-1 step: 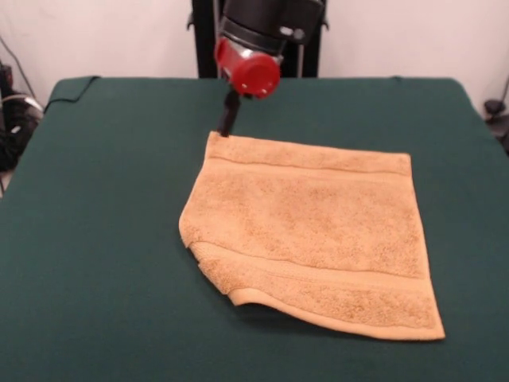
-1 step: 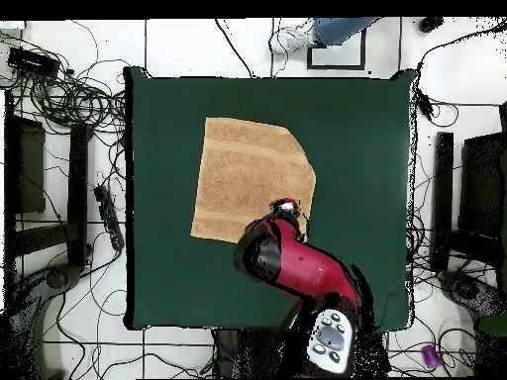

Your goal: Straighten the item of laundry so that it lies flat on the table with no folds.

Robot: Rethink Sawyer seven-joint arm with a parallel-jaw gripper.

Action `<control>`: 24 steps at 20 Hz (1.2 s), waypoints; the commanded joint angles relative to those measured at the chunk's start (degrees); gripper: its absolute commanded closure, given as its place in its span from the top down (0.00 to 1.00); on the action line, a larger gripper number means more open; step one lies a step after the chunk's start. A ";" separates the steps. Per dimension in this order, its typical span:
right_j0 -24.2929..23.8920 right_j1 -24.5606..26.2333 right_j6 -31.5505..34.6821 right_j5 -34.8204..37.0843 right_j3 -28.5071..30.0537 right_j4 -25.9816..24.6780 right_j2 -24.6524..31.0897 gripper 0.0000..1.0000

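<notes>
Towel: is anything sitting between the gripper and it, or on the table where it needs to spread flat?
Nothing visible. The gripper is above the towel, in from its far corner, and the table around the towel shows only bare green cloth. One towel corner is folded under.

An orange-tan terry towel [image 1: 314, 231] lies spread on the dark green table [image 1: 95, 239], near its middle. Woven border bands run along its far and near edges. In the front view its near-left corner is folded under, cutting that corner off at a slant, and the near edge there lifts slightly off the cloth.
</notes>
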 commanded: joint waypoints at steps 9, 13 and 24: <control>4.28 10.33 9.18 2.55 -2.59 9.69 5.36 0.00; 4.51 9.44 8.56 4.50 -2.87 10.11 5.06 0.00; -5.45 11.48 4.19 -4.04 -1.85 3.03 15.82 0.00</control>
